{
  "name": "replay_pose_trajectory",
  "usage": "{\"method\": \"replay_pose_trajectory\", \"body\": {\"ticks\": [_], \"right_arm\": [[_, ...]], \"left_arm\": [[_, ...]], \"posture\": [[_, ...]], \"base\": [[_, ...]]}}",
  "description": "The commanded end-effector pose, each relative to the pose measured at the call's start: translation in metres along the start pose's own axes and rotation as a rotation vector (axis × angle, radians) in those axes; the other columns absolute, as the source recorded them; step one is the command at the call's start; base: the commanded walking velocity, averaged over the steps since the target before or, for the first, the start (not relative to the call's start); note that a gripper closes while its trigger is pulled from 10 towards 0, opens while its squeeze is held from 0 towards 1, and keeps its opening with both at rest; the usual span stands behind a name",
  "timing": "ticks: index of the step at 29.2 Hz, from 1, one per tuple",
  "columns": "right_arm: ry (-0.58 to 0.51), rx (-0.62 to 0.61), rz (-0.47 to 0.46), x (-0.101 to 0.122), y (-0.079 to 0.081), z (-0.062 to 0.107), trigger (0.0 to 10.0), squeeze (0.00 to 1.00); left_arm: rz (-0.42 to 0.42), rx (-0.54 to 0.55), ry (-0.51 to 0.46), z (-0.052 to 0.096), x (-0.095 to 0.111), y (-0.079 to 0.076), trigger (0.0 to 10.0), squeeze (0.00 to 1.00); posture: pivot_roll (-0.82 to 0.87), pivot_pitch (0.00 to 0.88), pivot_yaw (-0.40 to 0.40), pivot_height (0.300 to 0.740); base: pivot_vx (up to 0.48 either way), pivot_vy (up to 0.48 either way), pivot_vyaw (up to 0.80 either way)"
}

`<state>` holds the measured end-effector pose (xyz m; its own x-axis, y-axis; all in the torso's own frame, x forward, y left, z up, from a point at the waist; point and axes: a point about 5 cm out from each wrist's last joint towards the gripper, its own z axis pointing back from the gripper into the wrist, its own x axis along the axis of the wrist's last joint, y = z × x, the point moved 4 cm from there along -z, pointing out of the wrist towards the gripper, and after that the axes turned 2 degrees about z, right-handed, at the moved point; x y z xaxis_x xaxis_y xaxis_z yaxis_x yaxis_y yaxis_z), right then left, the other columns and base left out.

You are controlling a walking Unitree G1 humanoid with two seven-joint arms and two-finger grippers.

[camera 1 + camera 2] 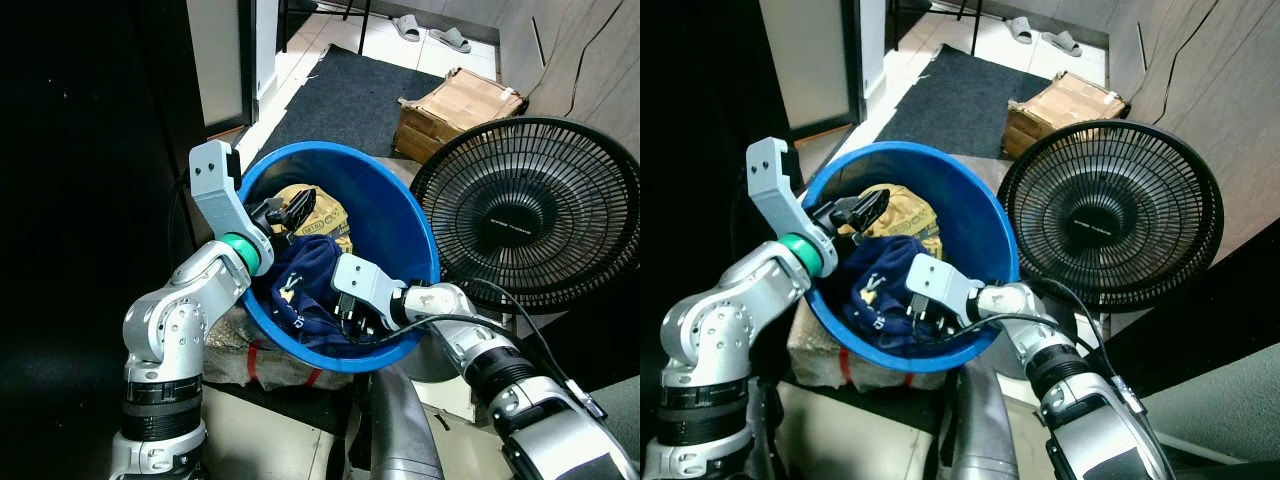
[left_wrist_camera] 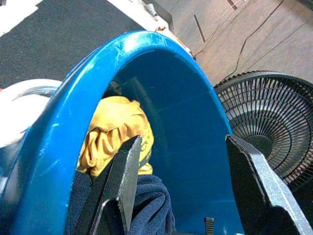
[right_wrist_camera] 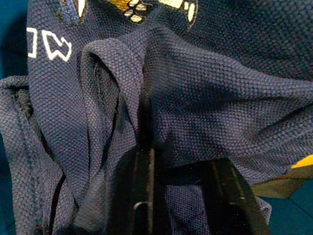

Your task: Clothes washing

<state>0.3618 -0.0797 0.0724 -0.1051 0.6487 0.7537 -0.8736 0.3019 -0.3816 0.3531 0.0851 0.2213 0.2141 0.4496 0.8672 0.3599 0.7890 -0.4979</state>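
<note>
Tiled floor with a dark mat (image 1: 370, 95) runs behind everything, pretty cluttered corner of a home. Front and centre is a blue tub (image 1: 415, 225), tipped toward the robot and resting on a stone-looking block (image 1: 245, 355). Inside it a navy shirt (image 1: 305, 285) with white lettering lies bunched at the near, low side, and a yellow garment (image 1: 320, 215) sits behind it toward the far wall. The right gripper (image 1: 352, 318) is down over the near rim, its black fingers (image 3: 142, 191) pinched onto a fold of the navy shirt. The left gripper (image 1: 290, 212) reaches in over the tub's left rim just beside the yellow garment, fingers (image 2: 122, 181) spread apart, holding nothing. A black fan (image 1: 530, 215) stands just right of the tub, with a cardboard box (image 1: 455, 105) beyond it and slippers (image 1: 430, 32) further back.
</note>
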Motion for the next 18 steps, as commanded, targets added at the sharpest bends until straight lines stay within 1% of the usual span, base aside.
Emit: {"method": "replay_pose_trajectory", "body": {"ticks": [1,2,4,5,6,7,8,10,11,14,15,16,17,18], "right_arm": [[0.118,0.076,-0.150,-0.048,0.037,0.000,0.0,0.00],[0.044,0.002,-0.214,-0.036,0.022,0.001,0.0,0.00],[-0.073,-0.108,-0.315,-0.019,-0.001,0.005,0.0,0.00],[-0.161,-0.174,-0.373,-0.005,-0.017,0.011,0.0,0.00],[-0.321,-0.284,-0.451,0.020,-0.046,0.024,0.0,0.00],[-0.390,-0.330,-0.478,0.030,-0.057,0.032,0.0,0.00],[-0.480,-0.382,-0.496,0.046,-0.072,0.043,0.0,0.00],[-0.611,-0.437,-0.514,0.069,-0.090,0.061,0.0,0.00],[-0.660,-0.449,-0.520,0.078,-0.095,0.068,0.0,0.00],[-0.778,-0.475,-0.491,0.109,-0.109,0.085,0.0,0.00],[-0.797,-0.479,-0.482,0.115,-0.111,0.088,0.0,0.00],[-0.797,-0.479,-0.482,0.115,-0.111,0.088,0.0,0.00],[-0.823,-0.475,-0.471,0.123,-0.112,0.091,0.0,0.00],[-0.823,-0.475,-0.471,0.123,-0.112,0.091,0.0,0.00]], "left_arm": [[0.008,0.079,0.000,0.003,-0.001,0.019,10.0,0.00],[0.008,0.078,-0.001,0.003,-0.001,0.019,10.0,0.00],[0.009,0.077,-0.003,0.004,0.000,0.018,10.0,0.00],[0.010,0.077,-0.004,0.004,0.000,0.018,10.0,0.00],[0.011,0.077,-0.004,0.004,0.000,0.019,10.0,0.00],[0.011,0.078,-0.003,0.004,0.000,0.019,10.0,0.00],[0.011,0.078,-0.001,0.004,-0.001,0.019,10.0,0.00],[0.011,0.076,0.001,0.003,-0.001,0.019,10.0,0.00],[0.011,0.075,0.002,0.003,-0.002,0.019,10.0,0.00],[0.012,0.069,0.002,0.000,-0.002,0.016,10.0,0.00],[0.012,0.068,0.002,0.000,-0.002,0.016,10.0,0.00],[0.012,0.068,0.002,0.000,-0.002,0.016,10.0,0.00],[0.012,0.067,0.001,0.000,-0.001,0.016,10.0,0.00],[0.012,0.067,0.001,0.000,-0.001,0.016,10.0,0.00]], "posture": [[0.09,0.164,-0.065,0.371],[0.09,0.165,-0.067,0.371],[0.09,0.166,-0.067,0.371],[0.09,0.167,-0.065,0.371],[0.09,0.167,-0.062,0.371],[0.09,0.167,-0.062,0.371],[0.08,0.167,-0.058,0.371],[0.08,0.164,-0.057,0.371],[0.08,0.163,-0.056,0.371],[0.08,0.159,-0.058,0.371],[0.08,0.159,-0.058,0.371],[0.08,0.159,-0.058,0.371],[0.08,0.158,-0.059,0.371],[0.08,0.158,-0.059,0.371]], "base": [[0.000,0.000,0.00],[0.000,0.000,0.00],[0.000,0.000,0.00],[0.000,0.000,0.00],[0.000,0.000,0.00],[0.000,0.000,0.00],[0.000,0.000,0.00],[0.000,0.000,0.00],[0.000,0.000,0.00],[0.000,0.000,0.00],[0.000,0.000,0.00],[0.000,0.000,0.00],[0.000,0.000,0.00],[0.000,0.000,0.00]]}}
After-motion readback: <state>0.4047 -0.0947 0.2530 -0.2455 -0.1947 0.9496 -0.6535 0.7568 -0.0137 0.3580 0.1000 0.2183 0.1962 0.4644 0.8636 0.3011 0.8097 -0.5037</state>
